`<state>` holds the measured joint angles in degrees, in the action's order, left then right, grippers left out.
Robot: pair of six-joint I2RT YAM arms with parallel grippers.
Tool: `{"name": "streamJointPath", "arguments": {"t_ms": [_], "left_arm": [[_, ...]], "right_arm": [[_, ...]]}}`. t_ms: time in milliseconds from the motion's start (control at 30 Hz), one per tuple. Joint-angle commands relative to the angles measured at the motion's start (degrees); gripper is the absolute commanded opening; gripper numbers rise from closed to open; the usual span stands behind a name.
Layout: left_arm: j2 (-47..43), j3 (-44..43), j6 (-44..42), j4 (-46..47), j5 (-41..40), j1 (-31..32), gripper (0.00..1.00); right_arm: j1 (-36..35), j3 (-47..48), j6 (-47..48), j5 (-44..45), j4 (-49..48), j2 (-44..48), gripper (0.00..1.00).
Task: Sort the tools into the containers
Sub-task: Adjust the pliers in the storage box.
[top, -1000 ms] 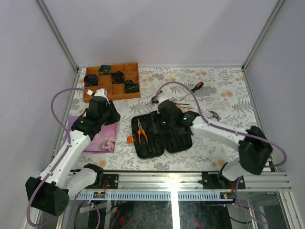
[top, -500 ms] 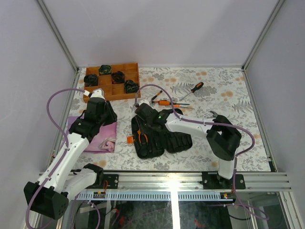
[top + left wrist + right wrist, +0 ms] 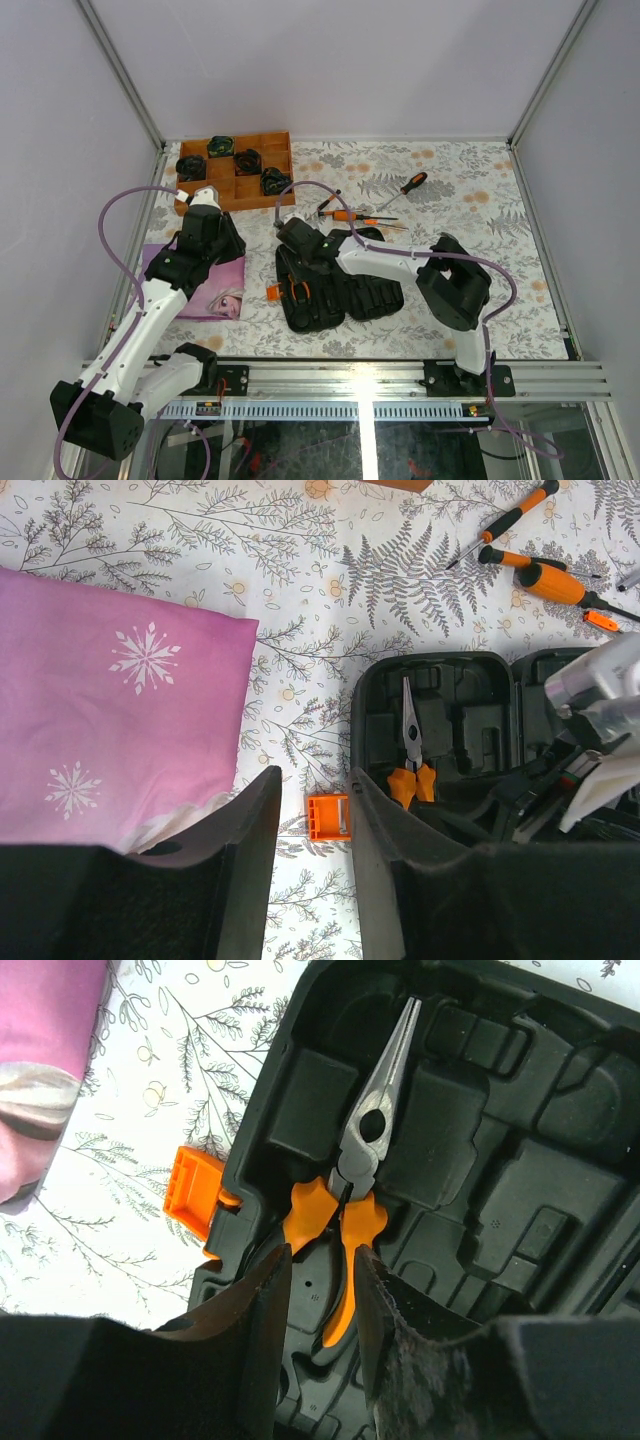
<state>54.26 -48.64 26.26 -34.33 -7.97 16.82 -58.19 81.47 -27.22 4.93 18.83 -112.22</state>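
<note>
The case [image 3: 375,295] is laid open on the tabletop [image 3: 480,200], and everything here is placed from it. The orange-handled pliers [image 3: 352,1175] are seated in a moulded slot in the case's left half, jaws pointing to its far edge. The right tool [image 3: 322,1260] is held low over that half with its fingers [image 3: 268,1360] narrowly apart. One pliers handle is seen in the gap between them, but nothing is clamped.

The left tool [image 3: 312,785] is held to the left of the case, above the right edge of a pink cloth, with its fingers apart and nothing between them. The pink cloth [image 3: 110,700] is spread to the left of the case. Several screwdrivers [image 3: 350,215] are left on the tabletop just beyond the case's far edge and have not yet been sorted.

The main risk is judged to lie with the pliers. If the right tool is raised or swung while a finger is touching the handle, the pliers could be levered out of their slot. If the fingers are closed by mistake, the pliers would be carried away. The open case could also be pushed or tipped by the low right tool, since nothing is holding it down. How well the pliers are pressed home cannot be told.
</note>
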Motion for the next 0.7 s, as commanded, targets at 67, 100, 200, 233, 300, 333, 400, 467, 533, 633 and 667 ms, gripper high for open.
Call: {"name": "streamJointPath", "arguments": {"t_ms": [67, 100, 200, 233, 300, 333, 400, 467, 533, 633, 667], "left_arm": [[-0.64, 0.48, -0.77, -0.04, -0.67, -0.33, 0.31], [-0.65, 0.48, -0.73, -0.04, -0.73, -0.26, 0.31], [-0.70, 0.48, -0.77, -0.04, -0.77, -0.23, 0.31], [-0.65, 0.48, -0.77, -0.04, -0.74, -0.29, 0.31], [-0.67, 0.56, -0.77, -0.04, -0.84, -0.29, 0.31], [-0.65, 0.57, -0.73, -0.04, -0.88, -0.27, 0.31], [-0.61, 0.56, -0.73, -0.04, -0.90, -0.30, 0.31], [-0.56, 0.57, -0.77, -0.08, -0.91, -0.31, 0.31], [-0.52, 0.57, -0.73, -0.04, -0.82, -0.30, 0.31], [-0.56, 0.52, -0.74, -0.11, -0.98, -0.32, 0.31], [-0.56, 0.57, -0.77, -0.10, -0.93, -0.30, 0.31]], "right_arm": [[-0.34, 3.02, 1.60, -0.41, 0.02, -1.35, 0.37], [-0.34, 3.12, 1.71, -0.39, 0.25, -1.57, 0.37], [-0.34, 3.40, 2.12, -0.05, 0.96, -2.11, 0.37], [-0.34, 3.39, 2.24, 0.07, 1.17, -2.32, 0.37], [-0.34, 3.50, 2.46, 0.00, 1.57, -2.65, 0.37], [-0.34, 3.52, 2.55, -0.02, 1.81, -2.85, 0.37], [-0.34, 3.71, 2.70, -0.01, 2.56, -3.31, 0.37], [-0.34, 3.76, 2.71, -0.01, 3.28, -3.31, 0.37], [-0.34, 3.70, 2.72, 0.12, 3.27, -3.13, 0.37], [-0.34, 4.19, 3.04, 0.48, 3.83, -2.60, 0.37], [-0.36, 4.03, 3.10, 0.71, 3.59, -2.19, 0.37]]}}
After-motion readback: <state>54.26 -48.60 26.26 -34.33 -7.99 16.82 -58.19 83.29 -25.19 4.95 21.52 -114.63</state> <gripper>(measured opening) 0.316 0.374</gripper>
